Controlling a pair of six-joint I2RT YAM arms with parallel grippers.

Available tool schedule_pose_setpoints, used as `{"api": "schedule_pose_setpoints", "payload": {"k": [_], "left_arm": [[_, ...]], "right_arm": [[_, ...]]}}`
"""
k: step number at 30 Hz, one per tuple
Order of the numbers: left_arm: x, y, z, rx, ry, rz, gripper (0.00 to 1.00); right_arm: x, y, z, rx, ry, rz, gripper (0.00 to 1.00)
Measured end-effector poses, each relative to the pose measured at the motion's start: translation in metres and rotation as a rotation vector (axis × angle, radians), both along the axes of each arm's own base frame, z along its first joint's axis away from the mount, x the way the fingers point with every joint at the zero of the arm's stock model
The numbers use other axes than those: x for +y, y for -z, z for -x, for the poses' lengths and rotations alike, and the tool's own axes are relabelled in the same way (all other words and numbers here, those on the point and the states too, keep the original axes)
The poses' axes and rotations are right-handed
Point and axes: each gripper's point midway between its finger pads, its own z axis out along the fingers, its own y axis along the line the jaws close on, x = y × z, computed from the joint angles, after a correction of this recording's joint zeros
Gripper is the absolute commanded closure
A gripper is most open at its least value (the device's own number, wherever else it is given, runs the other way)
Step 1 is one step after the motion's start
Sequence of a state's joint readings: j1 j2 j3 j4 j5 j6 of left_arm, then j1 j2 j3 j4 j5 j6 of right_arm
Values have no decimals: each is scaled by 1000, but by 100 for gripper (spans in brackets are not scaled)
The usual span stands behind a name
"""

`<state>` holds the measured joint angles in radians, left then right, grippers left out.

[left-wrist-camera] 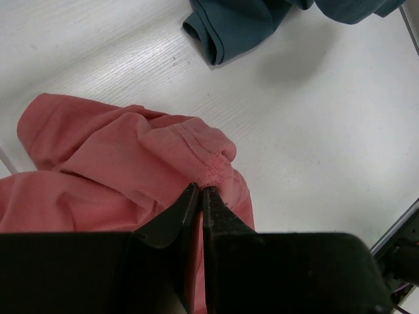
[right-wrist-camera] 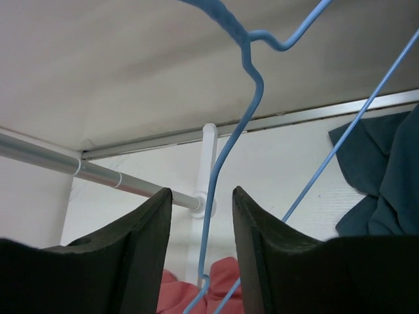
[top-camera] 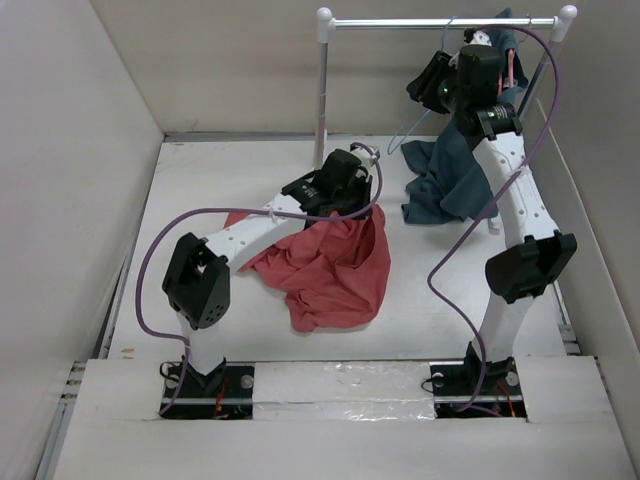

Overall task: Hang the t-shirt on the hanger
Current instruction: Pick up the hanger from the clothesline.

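The coral-red t-shirt [top-camera: 335, 265] lies crumpled in the middle of the table. My left gripper [top-camera: 350, 180] is shut on a stitched edge of the t-shirt [left-wrist-camera: 124, 157], pinched at the tips of that gripper [left-wrist-camera: 200, 190]. My right gripper [top-camera: 432, 85] is raised to the rail at the back right. It [right-wrist-camera: 201, 191] stands open, with one wire side of the pale-blue hanger [right-wrist-camera: 224, 163] running between its fingers and a gap on each side. The hanger [top-camera: 408, 135] hangs from the rail beside it.
A dark teal garment [top-camera: 450, 180] hangs from the rail [top-camera: 440, 22] down onto the table at the back right. The rail's white post [top-camera: 322, 90] stands behind the t-shirt. Walls close in the table on three sides.
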<state>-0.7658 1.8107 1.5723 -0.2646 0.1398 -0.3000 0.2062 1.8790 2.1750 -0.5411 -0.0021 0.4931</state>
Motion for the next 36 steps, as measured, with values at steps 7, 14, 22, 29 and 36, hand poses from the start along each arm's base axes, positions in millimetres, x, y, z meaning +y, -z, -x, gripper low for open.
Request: {"api": "schedule_pose_setpoints", "payload": {"k": [7, 14, 22, 29, 36], "left_arm": [[5, -6, 3, -11, -2, 12, 100], [10, -11, -1, -19, -15, 19, 100], [16, -11, -8, -19, -33, 20, 100], [21, -12, -14, -21, -45, 23, 100], [25, -21, -32, -36, -74, 41, 100]], "right_arm": [[9, 10, -2, 20, -18, -6, 97], [15, 14, 2, 22, -77, -15, 100], [-11, -9, 37, -28, -166, -73, 100], [-34, -35, 68, -110, -251, -136, 100], [-23, -3, 100, -34, -356, -149, 100]]}}
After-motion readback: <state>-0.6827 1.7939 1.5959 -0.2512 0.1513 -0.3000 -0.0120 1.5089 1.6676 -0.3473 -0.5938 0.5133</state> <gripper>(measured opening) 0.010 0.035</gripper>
